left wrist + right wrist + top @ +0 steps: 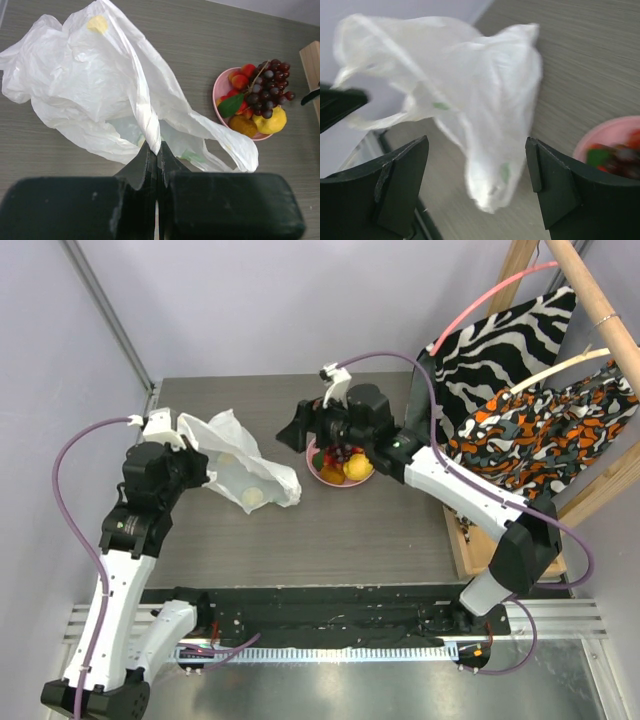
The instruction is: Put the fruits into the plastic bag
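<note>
The plastic bag (243, 468) hangs crumpled over the table's left half, white and translucent. My left gripper (156, 148) is shut on a twisted handle strip of the bag (100, 75), at the bag's left side (198, 460) in the top view. A pale yellow piece (97, 23) shows through the plastic. The other fruits sit on a pink plate (218, 89): a purple grape bunch (267, 90), a lemon (272, 122), an orange fruit (243, 125) and red ones (240, 80). My right gripper (293, 432) hovers open between bag and plate, empty, facing the bag (480, 100).
A wooden rack (590, 300) at the right carries a zebra-striped cloth (500, 335) and an orange patterned cloth (545, 430). Its wooden base (311, 65) stands just right of the plate. Grey walls close the back and left.
</note>
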Controlling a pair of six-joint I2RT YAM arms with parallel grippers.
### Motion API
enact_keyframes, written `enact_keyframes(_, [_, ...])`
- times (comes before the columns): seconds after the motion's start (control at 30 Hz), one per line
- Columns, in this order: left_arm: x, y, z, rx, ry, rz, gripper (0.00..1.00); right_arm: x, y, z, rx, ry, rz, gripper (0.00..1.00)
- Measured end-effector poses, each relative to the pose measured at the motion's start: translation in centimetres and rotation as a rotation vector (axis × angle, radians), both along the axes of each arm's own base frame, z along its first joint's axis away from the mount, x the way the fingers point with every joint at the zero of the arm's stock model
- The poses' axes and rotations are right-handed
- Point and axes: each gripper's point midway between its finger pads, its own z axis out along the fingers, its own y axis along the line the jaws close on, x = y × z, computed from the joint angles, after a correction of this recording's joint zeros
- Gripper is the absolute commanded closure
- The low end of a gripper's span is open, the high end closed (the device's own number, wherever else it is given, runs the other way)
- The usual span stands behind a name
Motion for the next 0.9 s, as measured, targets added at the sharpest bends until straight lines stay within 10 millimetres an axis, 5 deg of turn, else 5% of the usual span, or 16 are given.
enact_keyframes(0.17, [0.2, 0.6, -1.1, 0.032, -0.003, 0.02, 1.0, 6.8, -6.3, -4.3, -0.17, 0.073, -0.318, 0.13])
enact_keyframes(0.3, [0.0, 1.2, -1.7, 0.052, 0.001, 0.043, 0.99, 8.5, -9.6, -7.7, -0.309, 0.108, -0.466, 0.13])
enact_keyframes(0.9, [0.2, 1.4, -1.7, 0.052, -0.011, 0.049, 1.0, 14.8, -15.0, -16.2, -0.48, 0.255, -0.632, 0.17])
